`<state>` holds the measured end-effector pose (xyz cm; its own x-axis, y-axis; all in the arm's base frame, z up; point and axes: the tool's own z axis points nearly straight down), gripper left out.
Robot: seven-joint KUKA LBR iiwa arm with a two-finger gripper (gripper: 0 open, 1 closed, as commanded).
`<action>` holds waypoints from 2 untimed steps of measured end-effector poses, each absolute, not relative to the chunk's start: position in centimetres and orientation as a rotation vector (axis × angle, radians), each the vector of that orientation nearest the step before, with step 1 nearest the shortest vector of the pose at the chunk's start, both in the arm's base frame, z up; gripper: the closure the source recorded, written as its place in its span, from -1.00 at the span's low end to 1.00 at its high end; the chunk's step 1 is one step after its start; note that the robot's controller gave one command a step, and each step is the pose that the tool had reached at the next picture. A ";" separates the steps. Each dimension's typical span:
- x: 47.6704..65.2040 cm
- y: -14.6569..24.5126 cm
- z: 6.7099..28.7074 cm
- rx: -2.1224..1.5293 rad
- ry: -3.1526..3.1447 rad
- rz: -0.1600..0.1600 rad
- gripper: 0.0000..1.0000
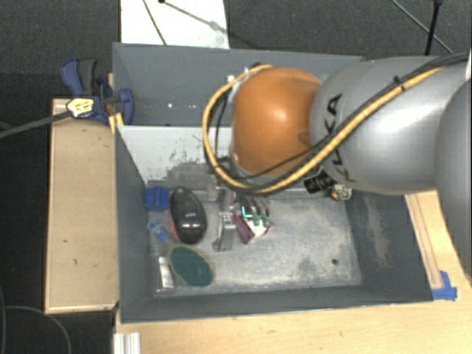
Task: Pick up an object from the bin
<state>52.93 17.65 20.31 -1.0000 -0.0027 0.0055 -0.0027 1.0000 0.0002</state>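
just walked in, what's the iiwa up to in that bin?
The KUKA arm reaches in from the right, its gripper low over the floor of the grey bin, near the middle. It sits right at a small purple, white and green thing; whether that is gripped I cannot tell. A black computer mouse, a blue piece and a dark green oval lie further left.

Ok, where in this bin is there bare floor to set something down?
The right half of the bin floor is bare, from the gripper to the right wall. The left is crowded: black mouse, green oval, blue piece.
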 end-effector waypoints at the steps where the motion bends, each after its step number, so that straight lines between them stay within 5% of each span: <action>1: 53.7 23.9 6.9 -0.119 -3.131 0.006 -1.00; 2: 59.3 21.2 10.3 0.049 -3.146 0.000 -1.00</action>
